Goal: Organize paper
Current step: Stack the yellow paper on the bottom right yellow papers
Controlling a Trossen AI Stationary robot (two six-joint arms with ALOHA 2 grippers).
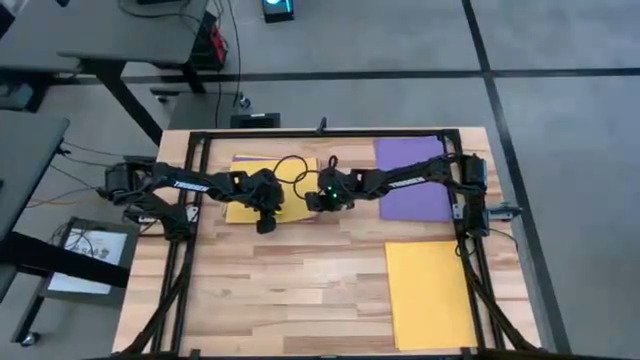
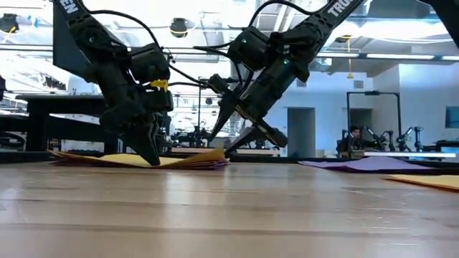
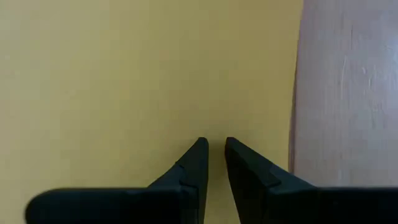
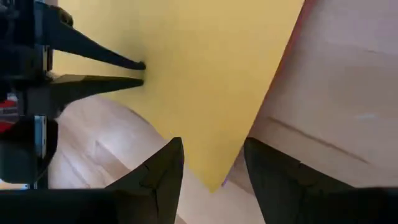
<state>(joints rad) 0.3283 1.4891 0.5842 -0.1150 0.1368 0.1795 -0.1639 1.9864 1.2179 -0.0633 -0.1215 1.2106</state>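
A stack of paper with a yellow sheet (image 1: 247,208) on top lies at the table's far left; purple edges (image 2: 212,165) show beneath it. My left gripper (image 1: 266,222) stands on the yellow sheet (image 3: 124,74), fingers shut and pointing down. My right gripper (image 4: 211,168) is open at the stack's right near corner (image 4: 214,177), one finger on each side of it. That corner (image 2: 217,153) is raised a little off the table. A purple sheet (image 1: 415,180) lies flat at the far right and a yellow sheet (image 1: 430,292) at the near right. My left gripper presses its shut fingertips (image 3: 200,149) down on the top yellow sheet (image 3: 211,124), close to the sheet's near edge. The fingers come from above, slanting from the table's left. The sheet lies flat under them. My right gripper straddles the raised corner (image 4: 217,174); whether a finger touches it, I cannot tell.
A black frame (image 1: 330,133) runs around the table's far edge and sides. Bare wood (image 1: 290,290) lies open at the near left and middle. Beyond the table, desks and a seated person (image 2: 353,140) show in the room.
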